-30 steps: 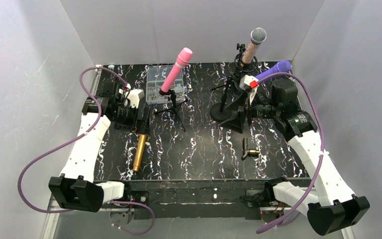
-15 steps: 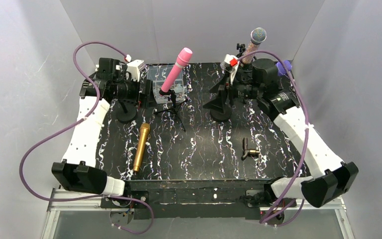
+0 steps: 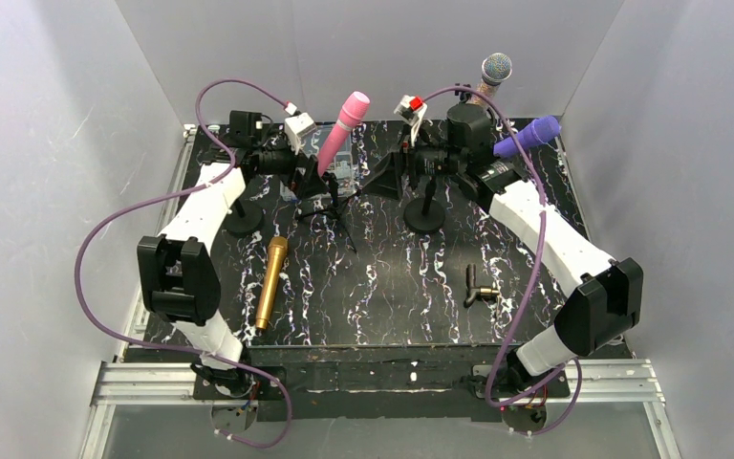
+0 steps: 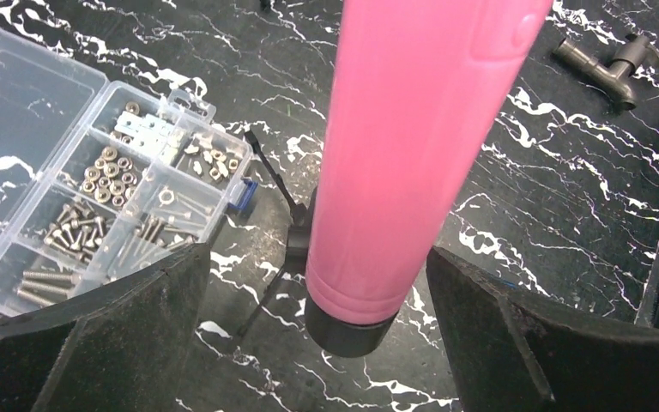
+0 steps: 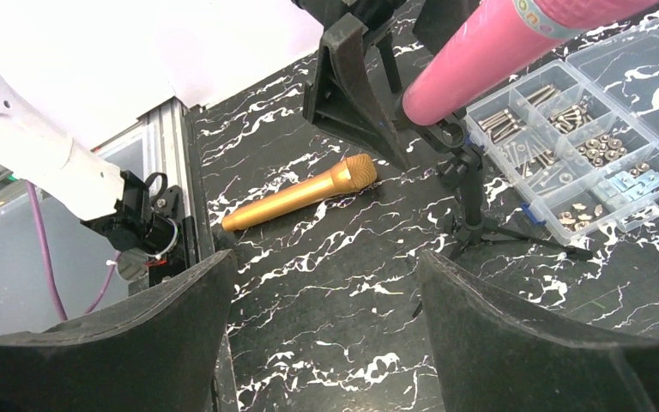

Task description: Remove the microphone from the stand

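Both arms have swung inward toward the pink microphone (image 3: 337,137), seated tilted in its tripod stand (image 3: 333,206) at the back of the desk (image 3: 392,296); the left fingers (image 4: 129,335) stand spread around its lower end, the right fingers (image 5: 515,335) gape nearby, empty; grasping and lifting remain

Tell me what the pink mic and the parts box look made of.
Pink mic: probably matte plastic or a rubbery coating, given its even colour and soft, dull sheen. Parts box: clear, glossy plastic, with see-through walls and bright glints.
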### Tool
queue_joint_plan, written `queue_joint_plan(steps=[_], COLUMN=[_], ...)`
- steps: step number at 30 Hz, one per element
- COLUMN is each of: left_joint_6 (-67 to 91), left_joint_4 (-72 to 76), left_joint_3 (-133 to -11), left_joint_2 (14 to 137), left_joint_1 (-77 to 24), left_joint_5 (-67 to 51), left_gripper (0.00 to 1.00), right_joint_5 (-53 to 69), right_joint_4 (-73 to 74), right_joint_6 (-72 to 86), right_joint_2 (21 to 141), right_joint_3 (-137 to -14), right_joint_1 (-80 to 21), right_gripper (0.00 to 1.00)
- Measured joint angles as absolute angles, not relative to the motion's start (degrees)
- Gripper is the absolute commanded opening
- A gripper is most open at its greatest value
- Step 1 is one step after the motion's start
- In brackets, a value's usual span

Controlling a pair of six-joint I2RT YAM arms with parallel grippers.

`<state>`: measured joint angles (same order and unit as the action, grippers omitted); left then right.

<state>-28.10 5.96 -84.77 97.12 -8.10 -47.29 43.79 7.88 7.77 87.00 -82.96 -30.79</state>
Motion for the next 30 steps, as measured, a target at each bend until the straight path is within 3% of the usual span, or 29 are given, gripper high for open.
queue_joint_plan(steps=[10, 21, 24, 30], left_joint_6=[-27.2, -27.3, -27.8, -29.0], left_joint_4=[9.3, 4.4, 2.4, -1.8], left_joint_3=[-86.7, -101.8, -104.0, -106.0], left_joint_2=[98.0, 101.5, 103.1, 106.1], left_joint_1=[-8.1, -11.5, -13.2, -15.7], left_joint_5=[-51.1, -48.0, -46.6, -43.9], left_gripper=[0.98, 0.98, 0.93, 0.75], right_joint_5=[43.6, 43.0, 42.6, 42.1], right_joint_4=[7.1, 6.4, 6.3, 6.3], right_joint_6=[8.0, 7.7, 7.3, 6.4], right_joint_2=[87.1, 87.8, 87.9, 87.9], right_joint_3=[-81.7, -81.6, -81.5, -81.4], right_joint_1=[-30.8, -30.8, -30.8, -30.8], right_gripper=[0.84, 0.84, 0.84, 0.84])
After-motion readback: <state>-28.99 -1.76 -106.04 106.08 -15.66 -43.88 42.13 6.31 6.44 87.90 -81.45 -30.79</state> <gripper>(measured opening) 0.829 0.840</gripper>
